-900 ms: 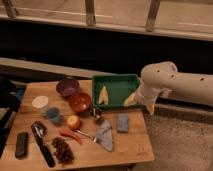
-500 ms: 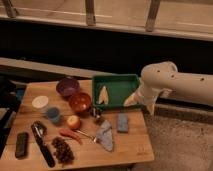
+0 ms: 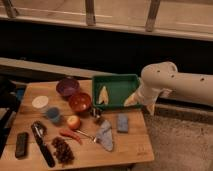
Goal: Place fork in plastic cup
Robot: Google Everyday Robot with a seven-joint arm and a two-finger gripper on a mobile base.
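No words, numbers or signs can be read on anything here. The gripper (image 3: 149, 106) is at the low end of the white arm (image 3: 180, 85), just by the right side of the green tray (image 3: 117, 77).
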